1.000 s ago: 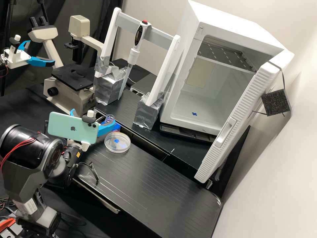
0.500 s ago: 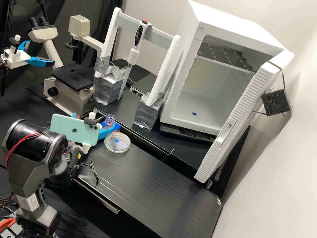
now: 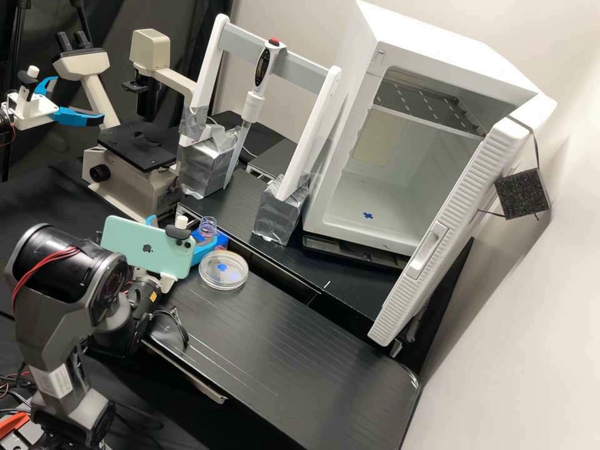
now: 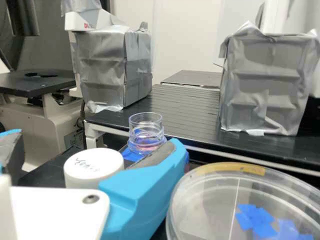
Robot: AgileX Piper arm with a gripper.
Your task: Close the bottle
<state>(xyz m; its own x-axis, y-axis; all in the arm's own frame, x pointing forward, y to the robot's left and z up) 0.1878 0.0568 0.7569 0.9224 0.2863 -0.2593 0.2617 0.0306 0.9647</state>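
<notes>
Dark grey arm (image 3: 47,325), black joint housing (image 3: 36,242), red cables (image 3: 44,269), blue-fingered hand (image 3: 185,229)

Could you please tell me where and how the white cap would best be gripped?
I would grip the white cap by its round side wall, jaws on opposite sides, coming in low from the arm's side. Its flat top faces up, and the short upright wall should suit both jaws.

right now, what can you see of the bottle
The bottle is clear, with a wide round mouth, no cap on it, and raised rings below the neck. It stands upright, a pinkish tint low in it, blue material at its base. One of the fingers partly hides it; I cannot tell if they touch.
</notes>
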